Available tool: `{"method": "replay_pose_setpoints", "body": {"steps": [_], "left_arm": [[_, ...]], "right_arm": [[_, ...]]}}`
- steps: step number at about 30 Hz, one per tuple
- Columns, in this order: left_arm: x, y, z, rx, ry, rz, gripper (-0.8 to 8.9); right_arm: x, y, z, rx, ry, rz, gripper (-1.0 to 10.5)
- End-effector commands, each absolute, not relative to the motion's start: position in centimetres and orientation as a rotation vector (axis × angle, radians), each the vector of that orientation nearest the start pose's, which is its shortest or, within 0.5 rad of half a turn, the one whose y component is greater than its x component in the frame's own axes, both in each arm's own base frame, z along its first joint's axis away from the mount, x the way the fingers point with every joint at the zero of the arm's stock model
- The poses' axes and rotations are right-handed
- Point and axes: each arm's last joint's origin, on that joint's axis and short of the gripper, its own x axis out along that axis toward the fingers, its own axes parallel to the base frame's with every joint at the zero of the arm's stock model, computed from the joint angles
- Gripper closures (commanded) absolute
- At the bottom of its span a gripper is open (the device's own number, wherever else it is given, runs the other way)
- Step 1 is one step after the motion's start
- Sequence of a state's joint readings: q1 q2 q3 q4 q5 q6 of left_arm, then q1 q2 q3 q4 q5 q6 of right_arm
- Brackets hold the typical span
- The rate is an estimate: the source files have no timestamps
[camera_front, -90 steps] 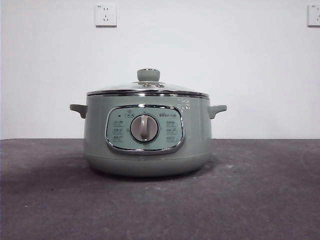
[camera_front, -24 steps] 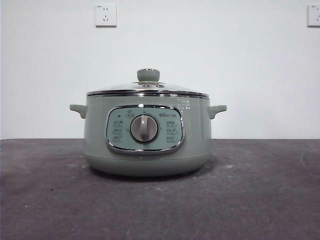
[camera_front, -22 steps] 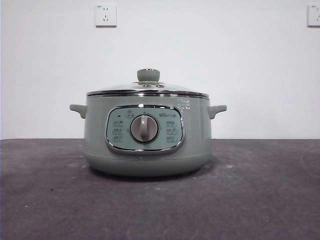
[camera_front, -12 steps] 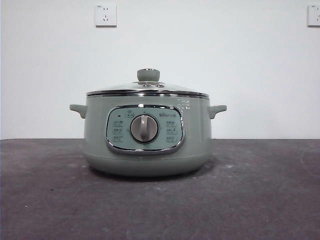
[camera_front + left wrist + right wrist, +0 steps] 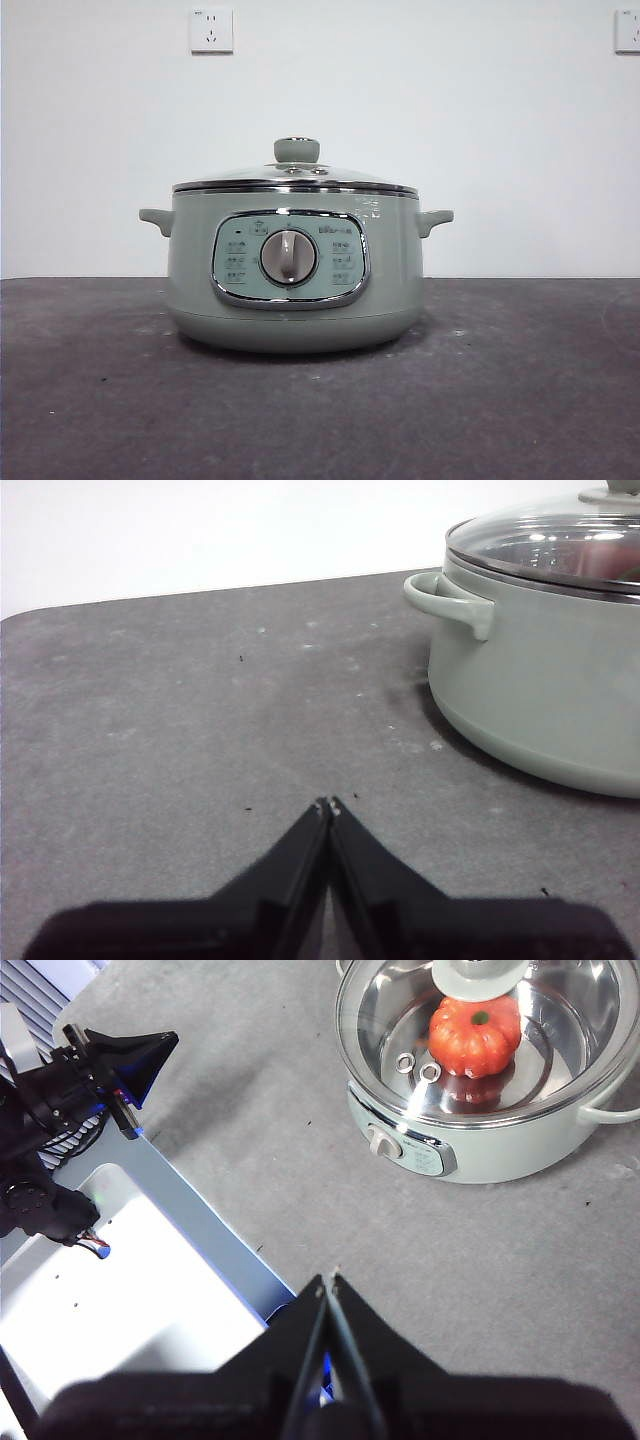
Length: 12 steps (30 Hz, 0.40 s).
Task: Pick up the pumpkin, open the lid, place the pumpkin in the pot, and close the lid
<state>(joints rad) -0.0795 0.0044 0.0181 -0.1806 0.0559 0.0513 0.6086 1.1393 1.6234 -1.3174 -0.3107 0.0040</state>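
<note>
Surface (image 5: 520,400): dark grey and speckled; it carries the pot near its middle.
Pot (image 5: 295,265): pale green, upright, with its panel and grey dial (image 5: 289,257) facing the front camera.
Lid (image 5: 296,180): seated flat on the pot's rim, chrome edge level all round, knob (image 5: 297,150) on top.
Pumpkin (image 5: 475,1035): inside the pot, seen through the glass from the right wrist camera, lying just under the knob.
Left hand (image 5: 328,806): jaws pressed together, holding nothing, low over the surface beside the pot's side handle (image 5: 450,598).
Right hand (image 5: 328,1282): jaws pressed together, holding nothing, high above the surface and well apart from the pot.
Task state: judging from how things lie, every step looks done.
Risk: the left hand sits near the handle, so a careless sweep toward the pot could knock it and shift the lid; the right hand seems too far off to do harm.
Writing: small icons and marks on the panel, and pale printing on the pot's wall above it, all too small to read. No brand can be made out.
</note>
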Motion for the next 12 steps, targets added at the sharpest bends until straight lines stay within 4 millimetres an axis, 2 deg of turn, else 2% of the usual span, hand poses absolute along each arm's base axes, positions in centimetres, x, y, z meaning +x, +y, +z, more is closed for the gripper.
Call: {"method": "replay_pose_setpoints", "body": {"steps": [1, 10, 12], "left_arm": [[9.57, -0.90, 14.70, 0.047, 0.175, -0.137, 8.17], [9.57, -0.90, 14.70, 0.047, 0.175, -0.137, 8.17], [9.57, -0.90, 14.70, 0.047, 0.175, -0.137, 8.17]], "right_arm": [[12.77, 9.99, 44.05, -0.120, 0.852, 0.860, 9.5], [12.76, 9.98, 44.05, -0.120, 0.852, 0.860, 9.5], [12.37, 9.26, 44.37, -0.130, 0.818, 0.838, 9.5]]}}
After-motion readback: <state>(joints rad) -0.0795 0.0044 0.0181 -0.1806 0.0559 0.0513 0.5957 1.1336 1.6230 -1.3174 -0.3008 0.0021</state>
